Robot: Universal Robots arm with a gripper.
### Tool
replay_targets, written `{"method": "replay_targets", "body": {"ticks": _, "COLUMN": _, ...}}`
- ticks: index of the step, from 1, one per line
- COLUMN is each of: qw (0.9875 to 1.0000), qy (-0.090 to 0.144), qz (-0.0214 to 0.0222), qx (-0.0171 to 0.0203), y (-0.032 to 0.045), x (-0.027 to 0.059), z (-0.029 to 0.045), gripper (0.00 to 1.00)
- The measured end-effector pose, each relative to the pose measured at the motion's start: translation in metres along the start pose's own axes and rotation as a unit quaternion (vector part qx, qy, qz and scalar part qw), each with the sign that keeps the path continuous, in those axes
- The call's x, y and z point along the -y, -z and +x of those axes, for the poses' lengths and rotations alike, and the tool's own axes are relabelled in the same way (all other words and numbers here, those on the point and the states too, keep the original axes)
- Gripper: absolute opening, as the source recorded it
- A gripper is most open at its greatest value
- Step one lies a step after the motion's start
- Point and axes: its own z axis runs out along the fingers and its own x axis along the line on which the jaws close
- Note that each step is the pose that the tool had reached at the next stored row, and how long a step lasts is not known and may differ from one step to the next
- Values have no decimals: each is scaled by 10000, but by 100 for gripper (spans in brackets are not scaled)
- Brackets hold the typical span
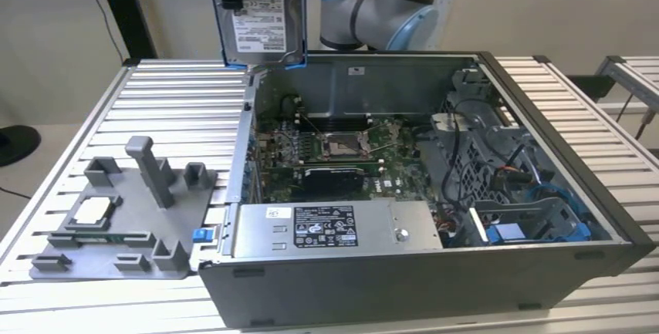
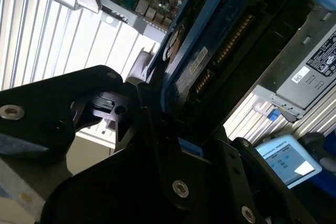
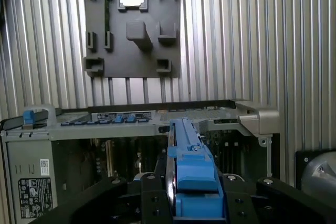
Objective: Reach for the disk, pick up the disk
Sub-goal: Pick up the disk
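Note:
The disk (image 1: 262, 14), silver-grey with a white label and blue rails, hangs upright in the air above the back left corner of the open computer case in the exterior view. In the first wrist view the disk (image 3: 191, 169) appears edge-on, its blue rail facing the camera, and my gripper (image 3: 191, 198) is shut on it with black fingers on both sides. In the second wrist view the disk (image 2: 202, 56) runs away from the black fingers (image 2: 152, 114) that clamp it.
The open computer case (image 1: 618, 226) holds a motherboard and a grey power supply box (image 1: 329, 227). A grey fixture plate (image 1: 113, 218) with a small square chip (image 1: 91, 209) lies on the slatted table at the exterior view's left. The arm (image 1: 381, 6) stands behind the case.

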Motion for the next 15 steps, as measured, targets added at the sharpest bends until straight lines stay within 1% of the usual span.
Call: {"method": "replay_targets", "body": {"ticks": 15, "qw": 10000, "qy": 0, "qz": 0, "qx": 0, "y": 0, "x": 306, "z": -25, "gripper": 0}}
